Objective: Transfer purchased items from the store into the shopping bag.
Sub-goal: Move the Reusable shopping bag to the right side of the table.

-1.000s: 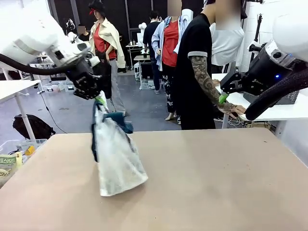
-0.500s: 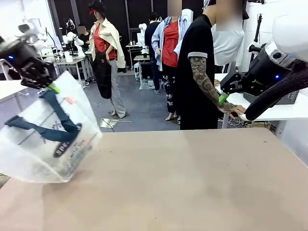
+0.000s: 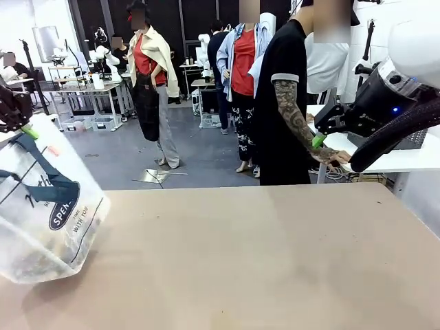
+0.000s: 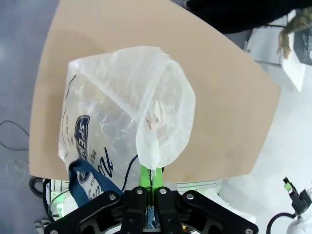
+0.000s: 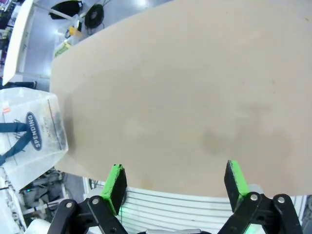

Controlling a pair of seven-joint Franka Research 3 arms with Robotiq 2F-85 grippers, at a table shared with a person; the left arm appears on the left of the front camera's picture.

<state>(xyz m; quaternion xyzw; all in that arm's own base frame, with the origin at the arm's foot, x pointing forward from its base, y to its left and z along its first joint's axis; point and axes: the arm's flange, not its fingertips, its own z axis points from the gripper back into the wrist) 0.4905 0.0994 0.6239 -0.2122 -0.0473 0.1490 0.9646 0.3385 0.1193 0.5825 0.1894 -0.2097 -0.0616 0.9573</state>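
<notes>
The shopping bag (image 3: 48,206), translucent white with navy handles and an oval logo, hangs at the table's left edge from my left gripper (image 3: 27,130). From above, my left gripper (image 4: 151,179) is shut on the bag's (image 4: 126,102) upper rim, next to a navy handle (image 4: 84,179). I cannot tell which purchased items, if any, show through the plastic. My right gripper (image 3: 320,135) hovers high at the right, open and holding nothing, its green pads (image 5: 116,187) wide apart above the table. The store is out of view.
The brown table (image 3: 261,261) spreads bare across the middle and right. A person (image 3: 282,103) stands at the far side, one hand (image 3: 331,155) resting on a white table close to my right gripper. Cables and clutter (image 5: 78,22) lie on the floor beyond the table's end.
My left arm has swung the bag from left of the table's middle out to the far left edge, and the bag has turned its logo side toward me. The right arm has stayed still.
</notes>
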